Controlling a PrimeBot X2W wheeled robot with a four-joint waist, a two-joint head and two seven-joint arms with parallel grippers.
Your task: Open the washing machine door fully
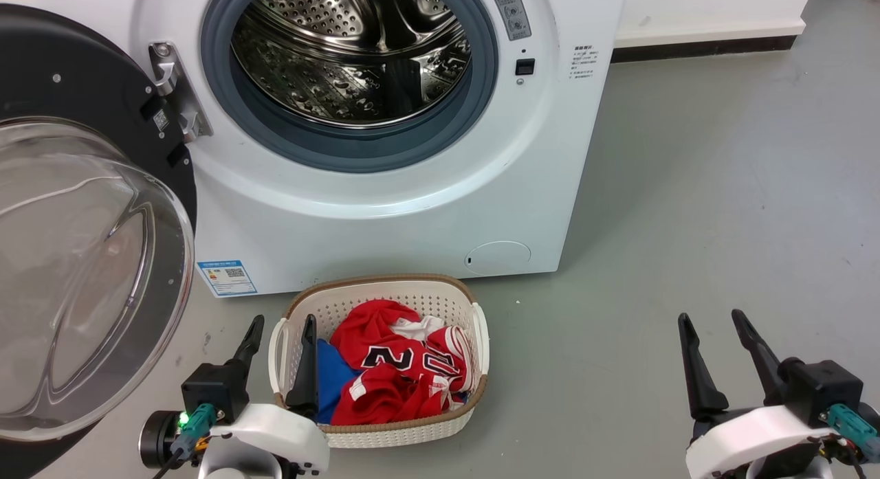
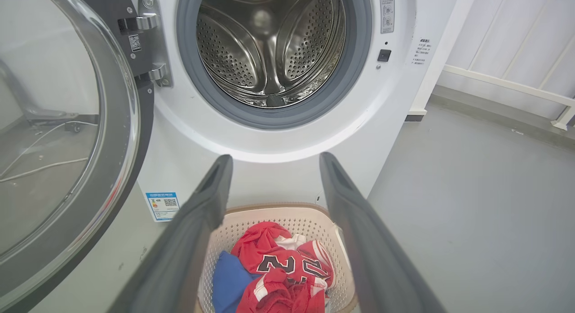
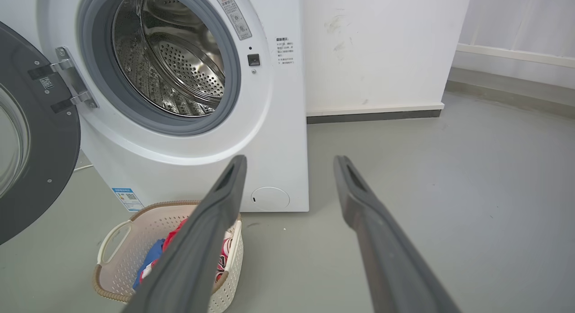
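Saw the left gripper (image 1: 282,322) closest, low at the left, its two dark fingers spread wide with nothing held between them. Saw the right gripper (image 1: 710,317) low at the right, over the bare grey floor (image 1: 687,211), fingers spread wide too and holding nothing.

Found a white laundry basket (image 1: 385,282) on the floor just past the left gripper (one finger lined up with the basket's left handle in the head view). Spotted a red shirt (image 1: 399,369) with white and dark marks bunched up inside, and a blue cloth (image 1: 335,381) tucked in at the left.

Saw the washing machine door (image 1: 89,225) swung wide open, out to the left of the machine and well away from the round hole. Looked right at its clear glass bowl (image 1: 82,280), bulging out from the black rim. Saw its bottom edge near the left gripper, off to that gripper's left, not touching.

Found the washing machine (image 1: 385,225) right behind the basket, a big white box standing on the floor. Noticed the silver hinge (image 1: 175,91) holding the door at the left of the hole, a blue label sticker (image 1: 227,278) low on the front, and a small round flap (image 1: 498,257) low at the right.

Looked into the shiny drum (image 1: 350,53), dotted with tiny holes, with a grey rubber ring (image 1: 344,152) around it.

Saw a white wall (image 1: 708,8) farthest back, right of the machine.
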